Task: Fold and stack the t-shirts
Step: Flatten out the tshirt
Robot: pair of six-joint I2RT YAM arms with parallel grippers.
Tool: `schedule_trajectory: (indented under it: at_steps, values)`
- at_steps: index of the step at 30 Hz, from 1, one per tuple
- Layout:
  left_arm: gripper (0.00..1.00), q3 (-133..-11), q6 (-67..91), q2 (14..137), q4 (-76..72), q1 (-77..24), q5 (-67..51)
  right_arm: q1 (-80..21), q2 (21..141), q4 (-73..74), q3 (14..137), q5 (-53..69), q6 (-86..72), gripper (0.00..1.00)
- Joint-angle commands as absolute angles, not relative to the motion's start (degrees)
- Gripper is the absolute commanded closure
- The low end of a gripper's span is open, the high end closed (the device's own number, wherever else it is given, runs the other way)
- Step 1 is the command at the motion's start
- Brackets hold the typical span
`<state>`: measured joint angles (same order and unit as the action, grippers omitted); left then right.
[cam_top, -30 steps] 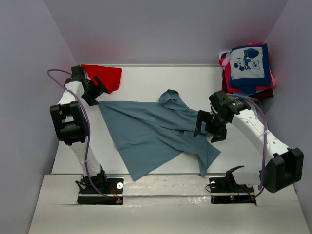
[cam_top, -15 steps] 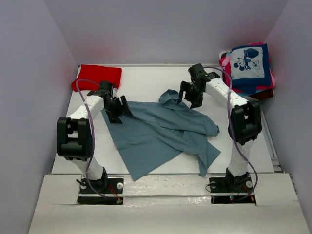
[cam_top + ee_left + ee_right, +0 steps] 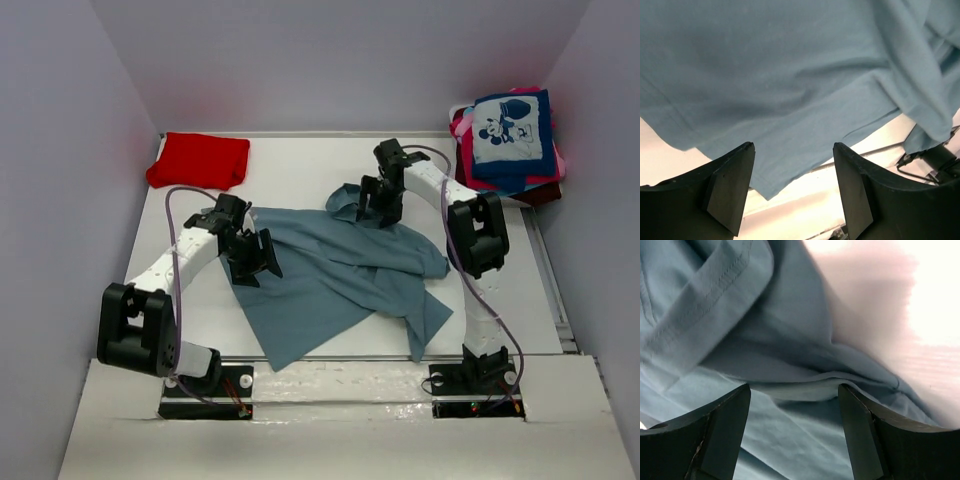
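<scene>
Only overhead shows the red tee (image 3: 200, 160) and folded stack (image 3: 510, 140).

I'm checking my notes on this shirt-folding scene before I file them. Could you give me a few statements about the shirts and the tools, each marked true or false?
1. The dusty grey-blue cotton t-shirt lies neatly folded. False: it lies spread out and rumpled mid-table.
2. The plain red t-shirt lies at the table's far left corner, clear of both tools. True.
3. The navy mouse-print t-shirt tops the stack at the far right. True.
4. The left tool is shut on the red t-shirt. False: its jaws stand open over the grey-blue t-shirt's left part.
5. The right tool is open over the grey-blue t-shirt's far end. True.
</scene>
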<state>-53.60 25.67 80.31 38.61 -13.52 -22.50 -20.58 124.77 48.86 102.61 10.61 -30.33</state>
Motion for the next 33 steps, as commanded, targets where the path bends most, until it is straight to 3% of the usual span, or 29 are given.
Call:
schedule_trajectory:
  at_steps: [1,10,18,33]
  values:
    - [0.26,-51.3,26.5,76.2,42.1,-14.8,-23.9,-20.1,126.9,47.4,110.6,10.4,-27.7,0.24]
    - [0.30,-43.0,27.8,72.2,41.8,-19.4,-25.1,-20.1,131.7,49.2,117.5,11.5,-27.6,0.26]
    - [0.38,-35.5,28.1,68.7,41.1,-22.3,-26.7,-20.1,132.0,48.8,115.6,11.8,-27.2,0.27]
    - [0.37,-32.3,32.7,67.5,38.6,-25.5,-30.2,-20.1,132.5,48.4,114.5,12.5,-27.0,0.27]
